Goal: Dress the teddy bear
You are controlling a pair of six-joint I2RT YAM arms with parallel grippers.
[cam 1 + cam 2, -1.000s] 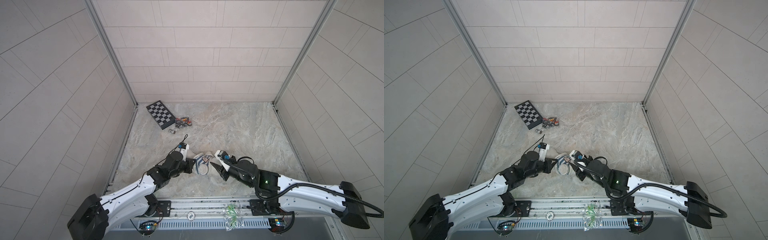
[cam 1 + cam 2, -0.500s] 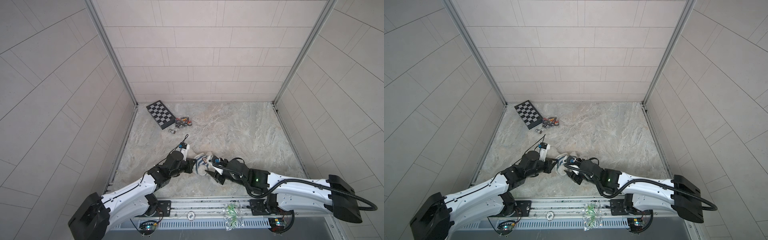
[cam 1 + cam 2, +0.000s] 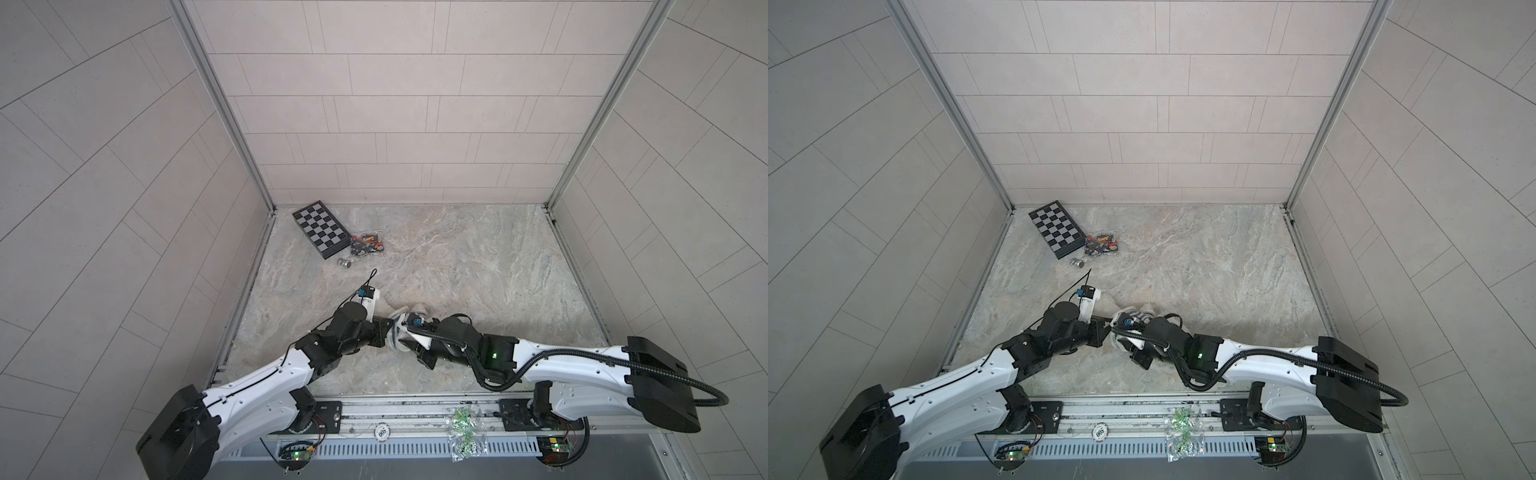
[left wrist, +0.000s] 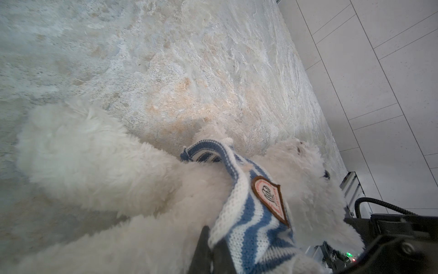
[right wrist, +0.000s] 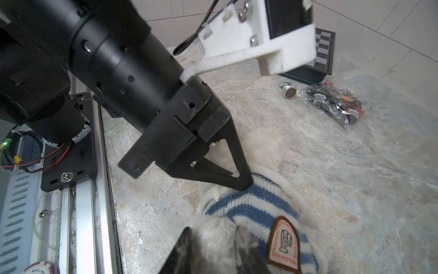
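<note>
The counter point(image 3: 478, 257) lies open to the right and back; a chessboard point(image 3: 320, 229) and a bag of small parts point(image 3: 366, 245) sit in its far left corner. The teddy bear point(image 4: 99, 170), fluffy white, lies near the front edge, left of middle, a blue-and-white striped shirt point(image 5: 248, 208) with a badge point(image 5: 284, 244) bunched on it. The left gripper point(image 5: 240, 183) is clenched on the shirt's hem; the right gripper point(image 5: 213, 234) grasps the bear's fur.
</note>
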